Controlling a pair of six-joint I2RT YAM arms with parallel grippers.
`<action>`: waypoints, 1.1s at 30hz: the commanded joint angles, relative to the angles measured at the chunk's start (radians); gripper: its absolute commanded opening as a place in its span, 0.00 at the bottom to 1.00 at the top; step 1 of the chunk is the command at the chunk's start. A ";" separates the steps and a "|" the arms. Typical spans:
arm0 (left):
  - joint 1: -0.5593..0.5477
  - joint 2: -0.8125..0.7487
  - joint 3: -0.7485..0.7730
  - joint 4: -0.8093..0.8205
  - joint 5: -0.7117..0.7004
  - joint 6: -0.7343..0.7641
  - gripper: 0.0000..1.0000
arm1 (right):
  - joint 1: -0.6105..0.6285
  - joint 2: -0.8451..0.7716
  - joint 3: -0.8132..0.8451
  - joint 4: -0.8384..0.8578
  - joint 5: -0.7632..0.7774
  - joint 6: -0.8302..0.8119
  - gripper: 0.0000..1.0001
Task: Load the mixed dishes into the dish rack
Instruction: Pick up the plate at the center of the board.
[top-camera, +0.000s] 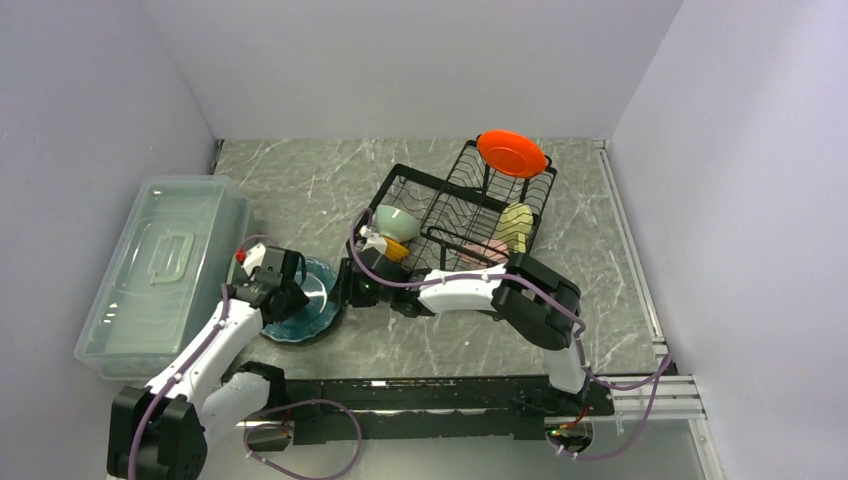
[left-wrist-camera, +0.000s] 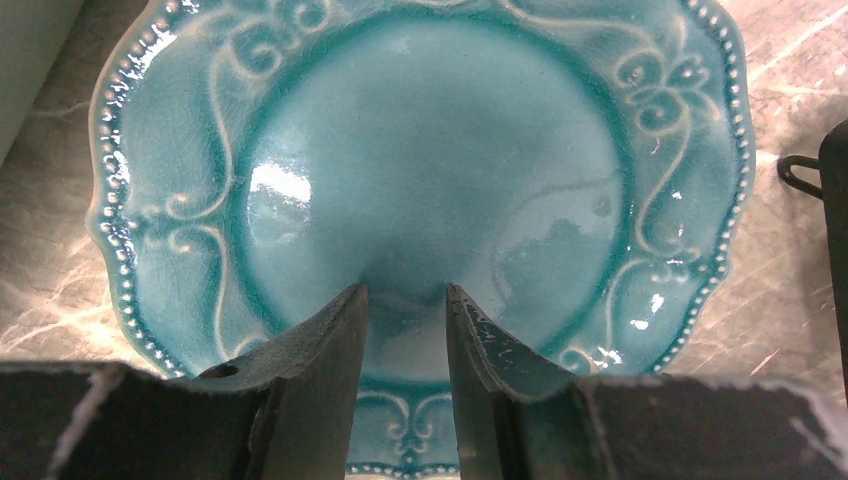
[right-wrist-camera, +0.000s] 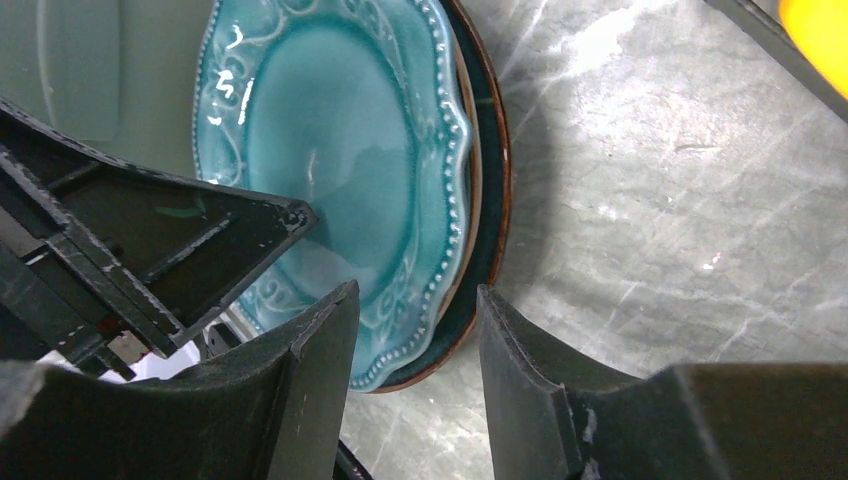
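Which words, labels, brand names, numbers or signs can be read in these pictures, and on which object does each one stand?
No text can be read in any view.
The teal plate has only raised scrolls and beads, no letters.
The clear plastic bin and the dish rack show no label or print that can be made out.

I see bin (top-camera: 160, 270) along table's (top-camera: 600, 280) left edge. Plate stack (top-camera: 318, 305) just right of bin, toward near edge. Dish rack (top-camera: 460, 200) behind and right of stack, mid-table. Bowl (top-camera: 397, 220) at rack's near-left corner, second bowl (top-camera: 398, 250) just before it. Small plate (top-camera: 512, 153) up on rack's far-right end. Mug (top-camera: 516, 228) in rack's right side, second mug (top-camera: 487, 250) left-before it.
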 joint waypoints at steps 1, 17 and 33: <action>0.002 0.007 -0.034 0.032 0.064 -0.012 0.40 | -0.005 0.000 0.050 0.031 0.003 -0.022 0.49; 0.002 0.025 -0.065 0.084 0.156 0.001 0.34 | -0.026 0.008 -0.051 0.200 -0.053 0.004 0.47; 0.002 0.019 -0.065 0.083 0.169 0.014 0.34 | -0.048 0.050 -0.137 0.432 -0.147 0.073 0.38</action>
